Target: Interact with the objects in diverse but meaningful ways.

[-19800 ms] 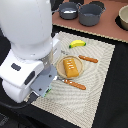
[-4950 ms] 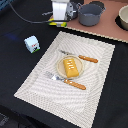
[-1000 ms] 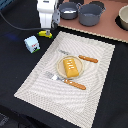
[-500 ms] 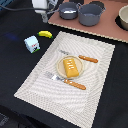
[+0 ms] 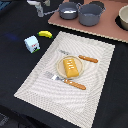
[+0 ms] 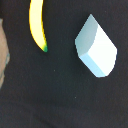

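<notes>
The yellow banana (image 5: 45, 34) lies on the black tabletop, just beyond the pale blue carton (image 5: 32, 44) and apart from it. Both fill the wrist view, banana (image 6: 36, 25) and carton (image 6: 96, 47), with one finger showing at the left edge. My gripper (image 5: 38, 7) hangs high at the exterior view's far upper left, well above and behind the banana, too small to tell how its jaws stand. The yellow-orange slab (image 5: 71, 66) rests on a round plate in the middle of the striped placemat (image 5: 45, 90). The grey saucepan (image 5: 68, 10) sits at the back.
A large grey pot (image 5: 91, 14) stands beside the saucepan on a brown board (image 5: 107, 30). A bowl (image 5: 123, 17) shows at the exterior view's right edge. An orange-handled fork (image 5: 67, 81) and knife (image 5: 85, 58) flank the plate.
The banana has gone from the placemat to the black tabletop beside the carton. Since the earlier pictures the arm has pulled back toward the exterior view's upper left.
</notes>
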{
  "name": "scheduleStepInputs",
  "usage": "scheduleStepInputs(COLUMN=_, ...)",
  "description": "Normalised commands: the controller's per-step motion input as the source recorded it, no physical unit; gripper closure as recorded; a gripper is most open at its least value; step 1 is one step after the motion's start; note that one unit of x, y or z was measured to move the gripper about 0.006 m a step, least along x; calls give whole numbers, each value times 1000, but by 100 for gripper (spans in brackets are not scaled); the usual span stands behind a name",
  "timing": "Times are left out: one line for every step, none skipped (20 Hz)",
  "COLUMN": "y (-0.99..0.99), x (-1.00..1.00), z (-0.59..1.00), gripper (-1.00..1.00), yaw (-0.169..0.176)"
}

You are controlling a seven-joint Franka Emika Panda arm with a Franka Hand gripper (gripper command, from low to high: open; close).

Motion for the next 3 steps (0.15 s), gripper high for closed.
scheduleStepInputs(y=129, x=0, z=-137, gripper=-100, yaw=-11)
scheduleStepInputs(y=386, x=80, z=-23, gripper=-100, yaw=0)
scheduleStepInputs(y=526, x=0, z=-6, gripper=-100, yaw=36)
